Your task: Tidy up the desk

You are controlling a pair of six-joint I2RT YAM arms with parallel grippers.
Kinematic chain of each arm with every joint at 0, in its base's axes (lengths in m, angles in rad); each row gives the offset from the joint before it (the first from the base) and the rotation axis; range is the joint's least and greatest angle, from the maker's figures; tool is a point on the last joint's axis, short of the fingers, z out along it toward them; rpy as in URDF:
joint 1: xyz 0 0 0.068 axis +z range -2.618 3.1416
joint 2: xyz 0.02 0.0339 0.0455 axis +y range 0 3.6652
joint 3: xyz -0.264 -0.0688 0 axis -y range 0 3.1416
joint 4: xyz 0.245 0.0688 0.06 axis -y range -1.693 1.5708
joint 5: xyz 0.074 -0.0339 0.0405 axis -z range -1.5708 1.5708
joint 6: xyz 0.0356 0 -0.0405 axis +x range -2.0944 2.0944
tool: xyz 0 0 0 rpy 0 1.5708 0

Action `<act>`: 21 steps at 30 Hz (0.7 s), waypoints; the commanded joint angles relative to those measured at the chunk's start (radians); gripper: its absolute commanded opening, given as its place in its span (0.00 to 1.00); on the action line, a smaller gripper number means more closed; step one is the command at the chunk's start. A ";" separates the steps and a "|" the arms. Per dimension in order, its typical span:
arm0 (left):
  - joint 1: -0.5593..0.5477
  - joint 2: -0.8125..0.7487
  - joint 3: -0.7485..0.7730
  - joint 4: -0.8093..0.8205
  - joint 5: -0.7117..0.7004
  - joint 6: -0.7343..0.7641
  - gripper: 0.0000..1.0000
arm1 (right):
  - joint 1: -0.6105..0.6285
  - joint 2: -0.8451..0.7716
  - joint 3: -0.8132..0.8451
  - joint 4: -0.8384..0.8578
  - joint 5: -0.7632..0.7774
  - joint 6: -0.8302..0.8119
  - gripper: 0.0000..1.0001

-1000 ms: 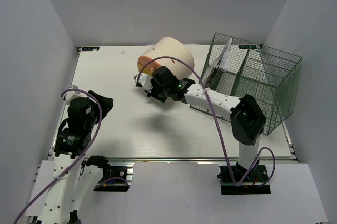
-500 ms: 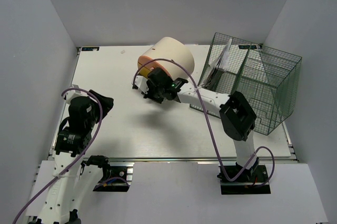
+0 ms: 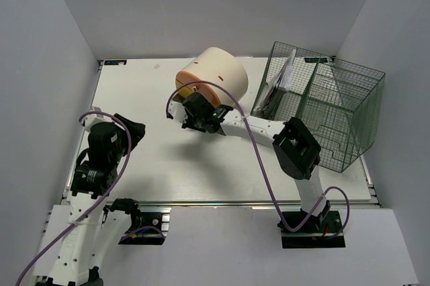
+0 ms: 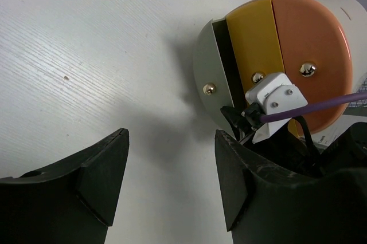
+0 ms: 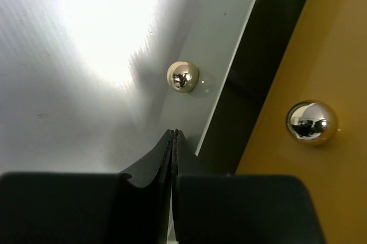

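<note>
The white desk carries a cream cylinder container lying on its side, its face turned toward the arms. That face has a grey panel, a yellow panel and an orange panel, each with a metal knob. A dark gap separates grey from yellow. My right gripper is shut and empty, its tips just below the grey panel's knob and apart from it. My left gripper hangs open over bare desk at the left, empty.
A dark green wire-mesh basket with papers inside stands at the right, close behind the right arm's elbow. A silver rail runs along the desk's near edge. Grey walls close in the left, far and right sides.
The right arm has moved a little left and down, bringing its shut gripper to the grey panel at the left edge of the container's face. The left arm has not moved.
</note>
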 commanded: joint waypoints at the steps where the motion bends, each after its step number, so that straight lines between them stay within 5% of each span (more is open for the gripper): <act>1: -0.004 0.006 -0.013 0.021 0.010 0.003 0.71 | 0.015 -0.005 -0.021 0.085 0.102 -0.053 0.00; 21: -0.004 -0.011 -0.015 0.001 0.004 0.002 0.71 | 0.027 0.046 -0.053 0.176 0.285 -0.136 0.00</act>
